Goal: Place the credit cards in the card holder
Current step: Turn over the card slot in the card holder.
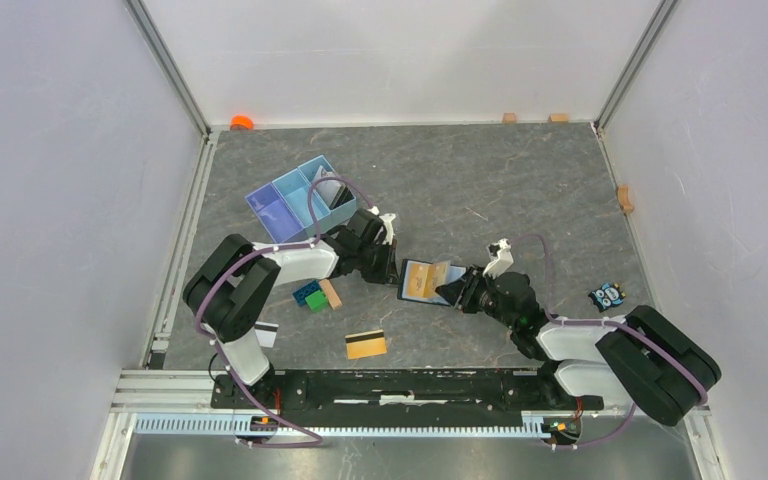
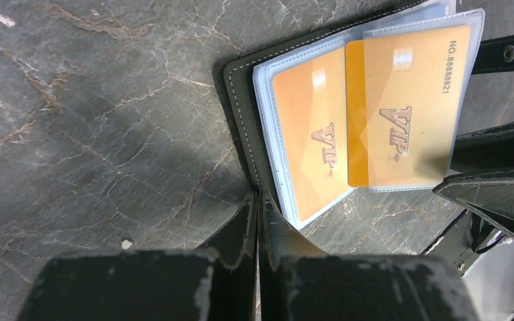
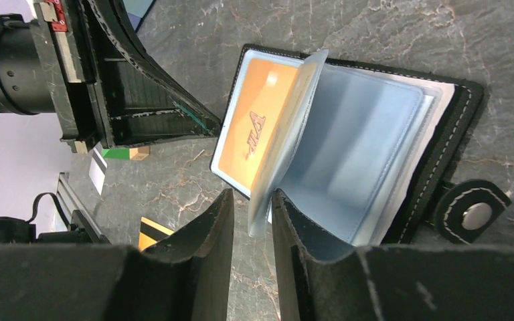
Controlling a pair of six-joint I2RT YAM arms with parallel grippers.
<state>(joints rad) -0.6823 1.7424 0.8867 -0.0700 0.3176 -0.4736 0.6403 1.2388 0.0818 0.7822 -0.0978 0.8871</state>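
Observation:
The black card holder (image 1: 423,283) lies open on the table, blue lining up. A gold card (image 2: 311,144) sits in its left pocket. A second gold card (image 2: 408,107) sits in a clear sleeve leaf (image 3: 288,134) that stands upright. My left gripper (image 1: 392,268) is shut, its tips (image 2: 257,198) against the holder's black cover edge (image 2: 241,100). My right gripper (image 1: 457,291) has its jaws slightly apart, and the leaf's end lies between the tips (image 3: 253,200). A loose gold card with a dark stripe (image 1: 366,344) and a white card (image 1: 267,333) lie near the front.
A light blue three-compartment tray (image 1: 300,200) stands behind the left arm. Green and blue bricks (image 1: 310,296) and a tan block (image 1: 331,293) lie under the left forearm. A small blue toy (image 1: 608,295) sits at the right. The holder's snap tab (image 3: 472,214) points right.

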